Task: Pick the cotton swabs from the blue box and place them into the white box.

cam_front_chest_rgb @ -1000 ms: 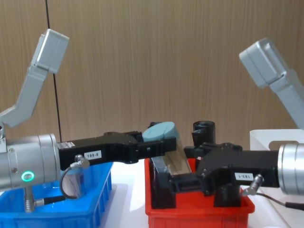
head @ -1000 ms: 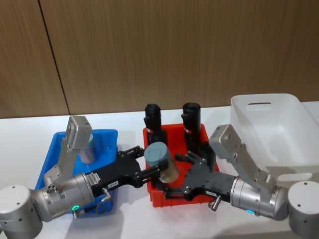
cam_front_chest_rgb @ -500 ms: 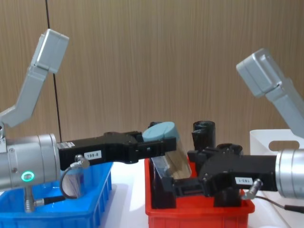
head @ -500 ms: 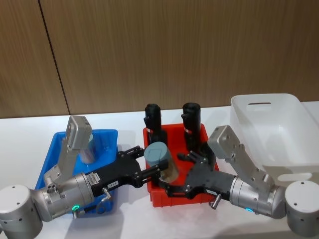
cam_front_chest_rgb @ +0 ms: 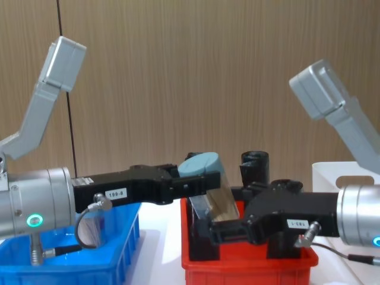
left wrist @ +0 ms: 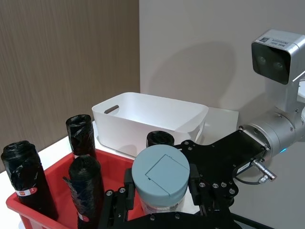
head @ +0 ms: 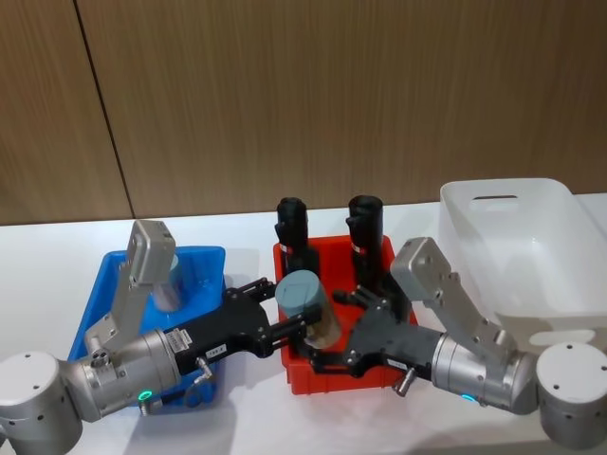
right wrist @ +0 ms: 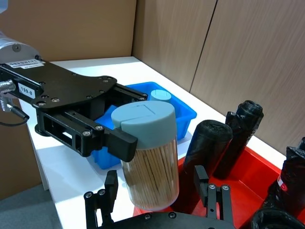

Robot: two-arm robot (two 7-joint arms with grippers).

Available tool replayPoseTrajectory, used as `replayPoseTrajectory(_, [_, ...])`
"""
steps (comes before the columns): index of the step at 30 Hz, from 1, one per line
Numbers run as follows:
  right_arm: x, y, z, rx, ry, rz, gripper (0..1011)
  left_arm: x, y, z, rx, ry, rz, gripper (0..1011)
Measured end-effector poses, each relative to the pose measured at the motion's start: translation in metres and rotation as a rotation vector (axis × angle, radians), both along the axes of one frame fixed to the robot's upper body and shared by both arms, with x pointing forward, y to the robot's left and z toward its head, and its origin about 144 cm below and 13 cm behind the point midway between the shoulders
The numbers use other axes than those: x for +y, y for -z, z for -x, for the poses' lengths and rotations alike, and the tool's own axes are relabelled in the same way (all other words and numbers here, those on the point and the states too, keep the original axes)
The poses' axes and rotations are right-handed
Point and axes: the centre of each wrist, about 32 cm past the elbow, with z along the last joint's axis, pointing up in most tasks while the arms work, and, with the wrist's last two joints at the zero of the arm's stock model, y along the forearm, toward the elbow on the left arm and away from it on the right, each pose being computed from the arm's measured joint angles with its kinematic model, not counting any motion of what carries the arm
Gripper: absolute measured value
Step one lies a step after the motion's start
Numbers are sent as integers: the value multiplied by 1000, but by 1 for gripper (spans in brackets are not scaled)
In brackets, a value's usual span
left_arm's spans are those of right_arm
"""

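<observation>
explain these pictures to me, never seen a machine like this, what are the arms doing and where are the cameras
It is a two-armed robot at a white table. One picture looks down from its head, one looks across from its chest, and one comes from each wrist. On the table stand a blue box, a red bin with black rolls, and a white box. The left gripper has its jaws shut on a tub of cotton swabs, held tilted above the red bin. The right gripper, jaws open, sits either side of the tub's lower end without gripping it. A second tub sits in the blue box.
</observation>
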Motion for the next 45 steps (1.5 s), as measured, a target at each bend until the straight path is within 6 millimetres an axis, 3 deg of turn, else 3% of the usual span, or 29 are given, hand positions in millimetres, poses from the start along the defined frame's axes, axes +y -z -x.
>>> replayPoseTrajectory(7, [3, -1, -2, 1, -6, -6, 1002, 0, 0, 0, 0, 0, 0, 660])
replayPoseTrajectory(15, [7, -1, -5, 4, -12, -8, 814, 0, 0, 0, 0, 0, 0, 660])
replayPoseTrajectory(19, [9, 0, -6, 6, -15, -8, 668, 0, 0, 0, 0, 0, 0, 660])
replayPoseTrajectory(26, [10, -1, -7, 7, -16, -9, 644, 0, 0, 0, 0, -1, 0, 660])
replayPoseTrajectory(31, [11, -2, -8, 7, -16, -12, 644, 0, 0, 0, 0, 0, 0, 754])
replayPoseTrajectory(38, [11, -3, -7, 5, -14, -16, 644, 0, 0, 0, 0, 0, 0, 972])
replayPoseTrajectory(45, [5, -4, -4, -1, 2, -25, 644, 0, 0, 0, 0, 0, 0, 1004])
